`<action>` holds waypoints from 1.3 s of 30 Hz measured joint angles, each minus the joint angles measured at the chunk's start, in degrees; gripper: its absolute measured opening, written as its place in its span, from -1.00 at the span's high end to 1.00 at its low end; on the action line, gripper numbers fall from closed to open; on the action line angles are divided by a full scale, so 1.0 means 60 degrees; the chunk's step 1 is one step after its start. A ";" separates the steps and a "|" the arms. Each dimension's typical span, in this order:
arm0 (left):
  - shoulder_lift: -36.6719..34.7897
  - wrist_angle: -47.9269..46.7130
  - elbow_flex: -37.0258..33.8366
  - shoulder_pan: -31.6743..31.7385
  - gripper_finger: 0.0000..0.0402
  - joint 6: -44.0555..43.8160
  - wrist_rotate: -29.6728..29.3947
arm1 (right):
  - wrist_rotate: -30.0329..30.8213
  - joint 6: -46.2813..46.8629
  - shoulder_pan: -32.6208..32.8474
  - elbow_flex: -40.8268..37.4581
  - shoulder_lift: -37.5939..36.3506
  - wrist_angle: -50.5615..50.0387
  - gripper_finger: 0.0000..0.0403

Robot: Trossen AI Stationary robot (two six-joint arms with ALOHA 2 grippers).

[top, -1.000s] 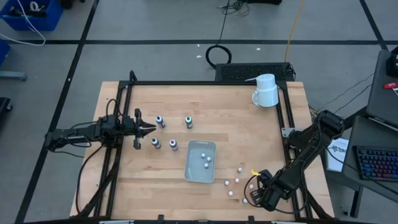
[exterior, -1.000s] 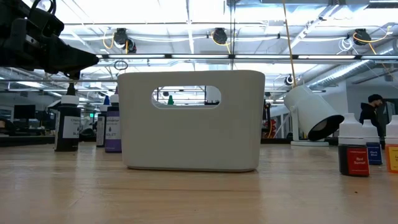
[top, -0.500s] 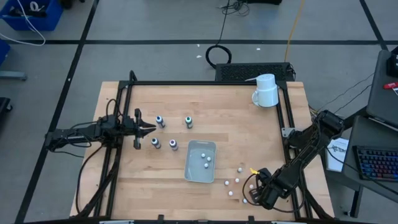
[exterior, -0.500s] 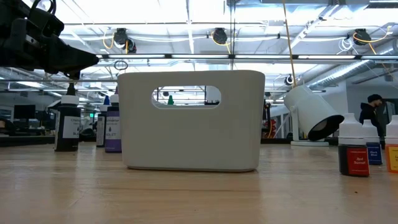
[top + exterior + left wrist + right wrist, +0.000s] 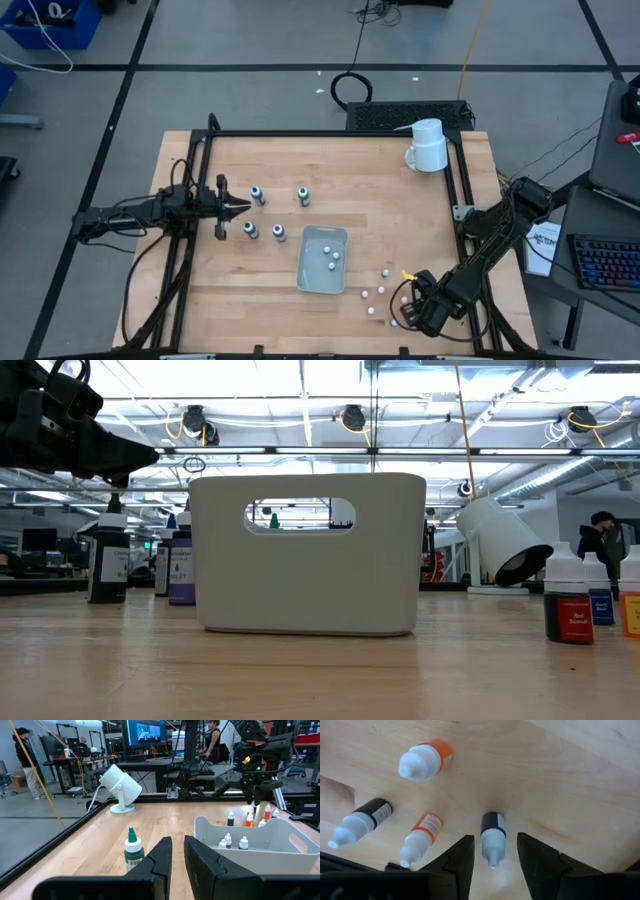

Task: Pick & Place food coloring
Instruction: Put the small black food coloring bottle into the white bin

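Right wrist view, lower centre: my right gripper (image 5: 492,857) hangs with fingers apart around a small white-capped, dark-labelled bottle (image 5: 492,839), lined up to grasp it. My left gripper (image 5: 240,207), fingers slightly apart, waits at the frame's left beside the four dark-capped bottles (image 5: 257,194).

Bin (image 5: 322,260) mid-table (bottles (image 5: 265,212) left); lamp (image 5: 428,146) behind.

This is a robotics lab or open industrial workshop. Exposed ceiling trusses (image 5: 330,450) with strip lighting span a wide hall, and the grey floor (image 5: 250,40) is marked with dark tape lines. Beyond the wooden surface (image 5: 380,190) stand workbenches, a large monitor (image 5: 145,731), a keyboard (image 5: 605,262) and people.
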 joint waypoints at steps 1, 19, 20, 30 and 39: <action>-0.0002 0.0000 0.0000 -0.0001 0.71 0.0003 -0.0001 | -0.0002 -0.0004 0.0000 0.0000 0.0000 0.0000 0.30; -0.0003 0.0000 -0.0001 0.0000 0.71 0.0001 0.0000 | -0.0206 -0.0078 -0.0004 -0.0696 -0.0004 0.1220 0.30; -0.0001 0.0000 -0.0003 0.0002 0.71 0.0000 0.0000 | -0.0333 -0.0080 -0.0004 -0.0696 -0.0004 0.1217 0.30; 0.0000 0.0000 -0.0003 0.0002 0.71 0.0002 -0.0001 | -0.0510 -0.0080 -0.0011 -0.0696 -0.0004 0.1188 0.30; 0.0000 0.0000 -0.0001 0.0000 0.71 0.0002 0.0000 | -0.0433 -0.0080 -0.0015 -0.0703 -0.0086 0.1186 0.30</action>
